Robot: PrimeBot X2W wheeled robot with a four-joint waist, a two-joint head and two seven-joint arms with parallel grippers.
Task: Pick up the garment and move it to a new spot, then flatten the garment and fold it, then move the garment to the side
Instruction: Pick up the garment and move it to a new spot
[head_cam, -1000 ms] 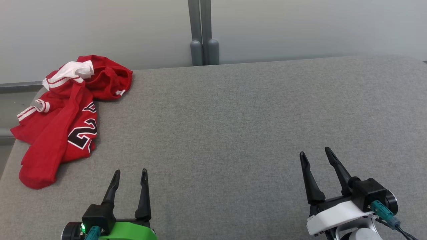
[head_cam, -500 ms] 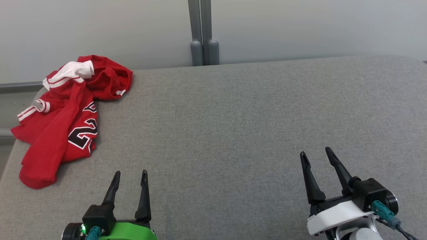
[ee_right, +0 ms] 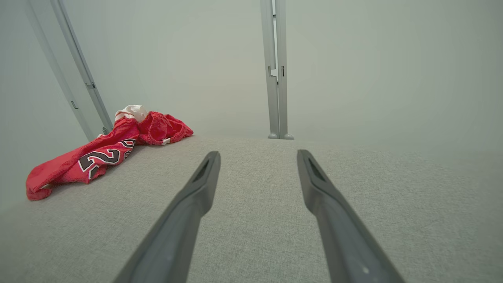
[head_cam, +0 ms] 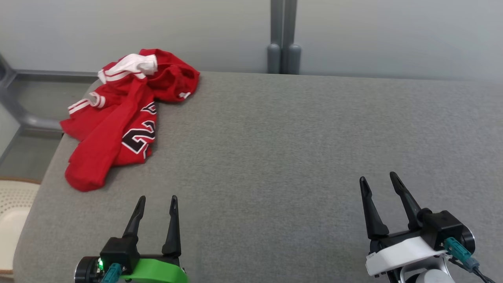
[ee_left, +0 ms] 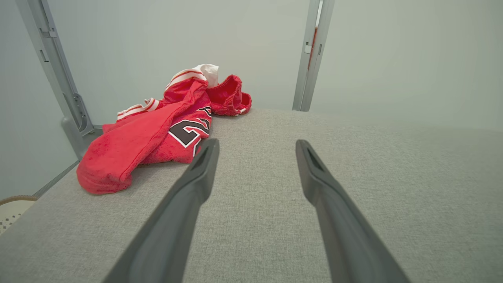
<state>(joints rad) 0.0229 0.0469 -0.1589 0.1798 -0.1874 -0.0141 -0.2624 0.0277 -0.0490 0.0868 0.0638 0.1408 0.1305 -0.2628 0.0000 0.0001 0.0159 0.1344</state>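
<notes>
Grey padded surface (head_cam: pixel 275 137) spans the scene, with a pale wall behind. A crumpled red garment (head_cam: pixel 125 118) lies at its far left corner and seems to overhang the edge. Near, the left gripper (head_cam: pixel 157 198) and right gripper (head_cam: pixel 378 177) hover with fingers spread wide, holding nothing. A shallow pinch could push the garment off the edge.

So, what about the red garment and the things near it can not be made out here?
Red garment: its printed number is half buried in its own folds in every view; front or back is unclear.
Cream perforated object: cut off by the head view's left edge, so I cannot name it.
Left tool: its arm is cut off by the head view's bottom edge.
</notes>
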